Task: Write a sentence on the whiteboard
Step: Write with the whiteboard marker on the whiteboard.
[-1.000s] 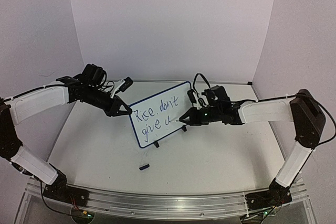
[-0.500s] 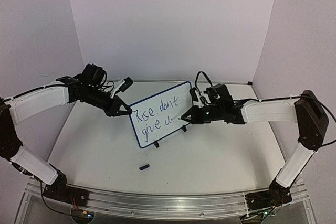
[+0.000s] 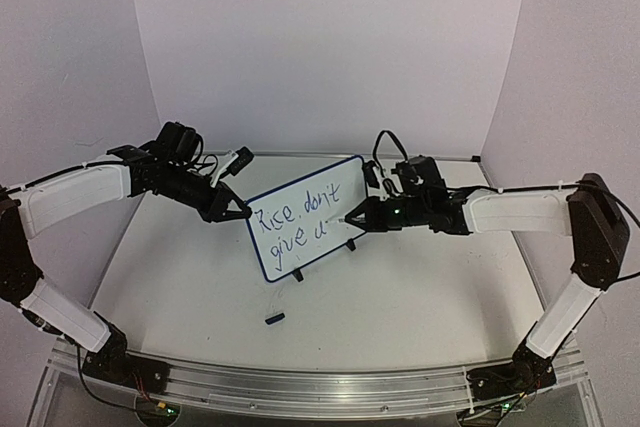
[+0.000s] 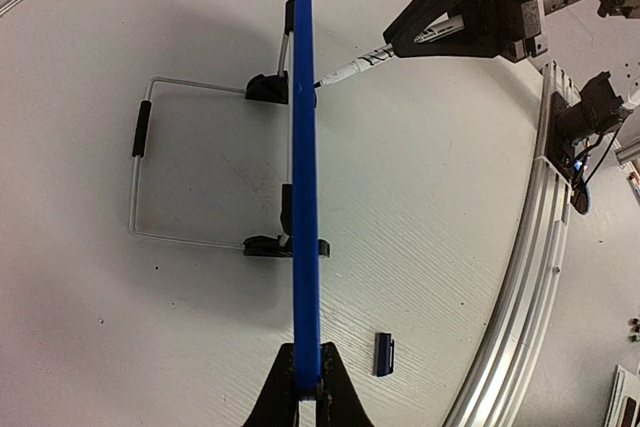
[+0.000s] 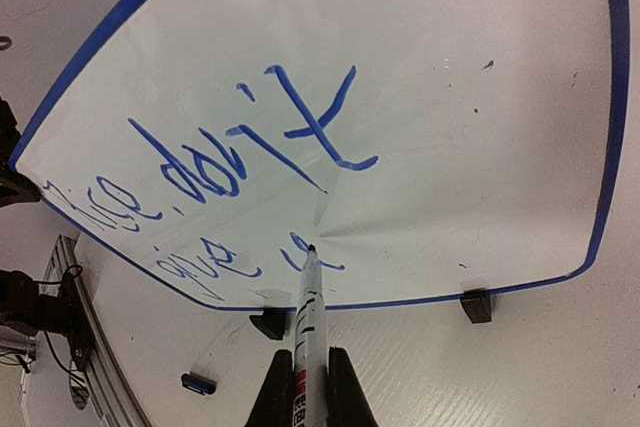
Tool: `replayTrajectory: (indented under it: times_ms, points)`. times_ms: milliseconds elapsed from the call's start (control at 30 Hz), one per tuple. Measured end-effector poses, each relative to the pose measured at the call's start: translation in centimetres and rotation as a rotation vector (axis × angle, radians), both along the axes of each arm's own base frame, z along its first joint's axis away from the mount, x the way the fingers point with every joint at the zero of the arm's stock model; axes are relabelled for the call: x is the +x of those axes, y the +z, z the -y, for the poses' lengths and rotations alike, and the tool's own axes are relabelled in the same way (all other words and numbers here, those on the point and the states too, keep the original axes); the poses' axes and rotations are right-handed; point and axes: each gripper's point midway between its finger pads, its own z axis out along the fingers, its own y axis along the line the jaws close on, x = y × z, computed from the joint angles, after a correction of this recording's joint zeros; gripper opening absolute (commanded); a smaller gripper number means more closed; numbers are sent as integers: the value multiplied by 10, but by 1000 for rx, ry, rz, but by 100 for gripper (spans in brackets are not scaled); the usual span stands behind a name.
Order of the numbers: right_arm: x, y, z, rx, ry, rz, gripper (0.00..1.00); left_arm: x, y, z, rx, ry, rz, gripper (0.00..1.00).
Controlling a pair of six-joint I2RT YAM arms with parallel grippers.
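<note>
One small blue-framed whiteboard (image 3: pixel 350 175) stands on the white table (image 3: pixel 400 297), its edge pinched by the left gripper (image 4: pixel 308 387); the right gripper (image 5: pixel 307 392) clamps a thin white marker (image 5: pixel 306 297). With the tip on the blue handwritten sentence (image 3: pixel 295 219) at "give u", light pressure seems best.

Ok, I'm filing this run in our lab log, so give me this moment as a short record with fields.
board: whiteboard standing upright, one side edge pinched
writing: sentence in blue, two lines, second line so far "give u"
pen: marker, tip at the board by the "u"
left gripper: shut on the whiteboard's edge
right gripper: shut on the marker
table: small dark piece lying in front of the board
</note>
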Motion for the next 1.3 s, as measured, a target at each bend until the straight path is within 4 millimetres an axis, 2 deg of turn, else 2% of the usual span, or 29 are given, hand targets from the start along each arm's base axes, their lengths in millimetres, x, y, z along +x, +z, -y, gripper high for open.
replayTrajectory:
  times_ms: [333, 733, 900, 1067, 1300]
  points:
    - [7, -10, 1, -17, -6, -10, 0, 0, 0, 0, 0, 0, 0, 0]
    - [4, -22, 3, -35, -3, -37, 0, 0, 0, 0, 0, 0, 0, 0]
    - [2, -36, 4, -54, -4, -65, 0, 0, 0, 0, 0, -1, 0, 0]
    - [-2, -63, 6, -93, 1, -120, 0, 0, 0, 0, -1, -1, 0, 0]
    - [-4, -73, 7, -111, 3, -144, 0, 0, 0, 0, -2, -2, -1, 0]
